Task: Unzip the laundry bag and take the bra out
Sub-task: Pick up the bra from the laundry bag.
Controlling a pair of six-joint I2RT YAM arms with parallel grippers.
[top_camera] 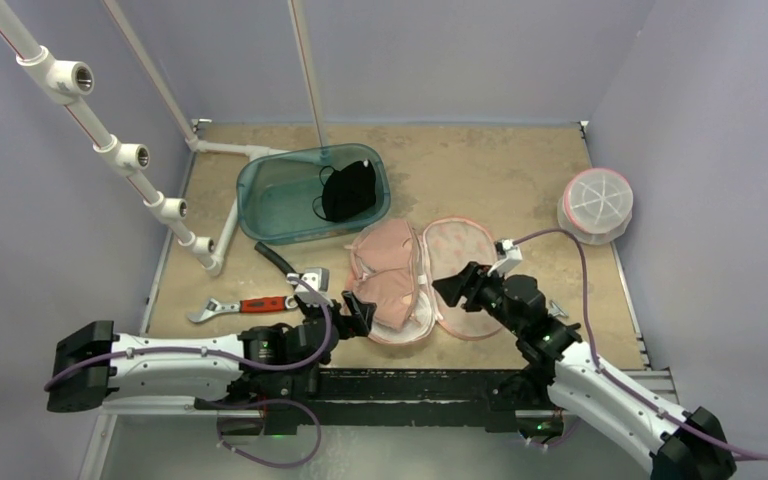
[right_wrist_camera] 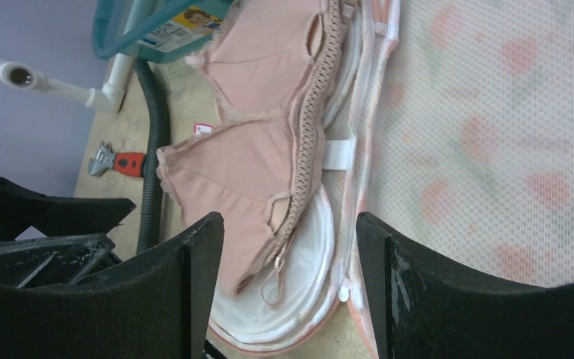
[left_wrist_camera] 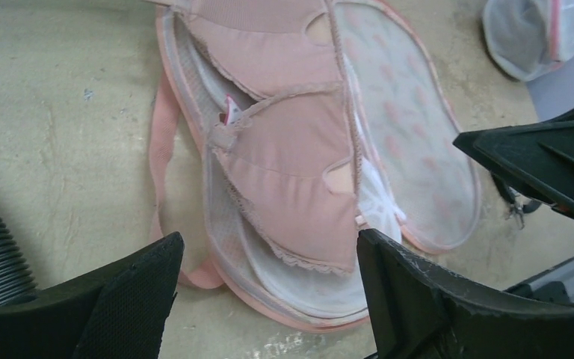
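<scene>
The laundry bag (top_camera: pixel 465 262) lies unzipped and spread open like a clamshell at mid-table. Its mesh lid (right_wrist_camera: pixel 493 134) is folded to the right. The pink bra (top_camera: pixel 388 282) rests folded in the left half (left_wrist_camera: pixel 299 299); it also shows in both wrist views, bra (left_wrist_camera: pixel 291 172) and bra (right_wrist_camera: pixel 239 149). My left gripper (top_camera: pixel 355 312) is open at the bag's near-left rim, and the left wrist view shows the left gripper (left_wrist_camera: pixel 269 262) holding nothing. My right gripper (top_camera: pixel 455 285) hovers open over the hinge side; the right gripper (right_wrist_camera: pixel 288 239) stands above the bra's near end and the bag rim, gripping neither.
A teal bin (top_camera: pixel 270 195) with a black garment (top_camera: pixel 348 190) stands behind the bag. A red-handled wrench (top_camera: pixel 245 305) and a black hose (top_camera: pixel 278 262) lie to the left. A second round mesh bag (top_camera: pixel 596 205) sits at the right. White pipes (top_camera: pixel 120 150) run along the left.
</scene>
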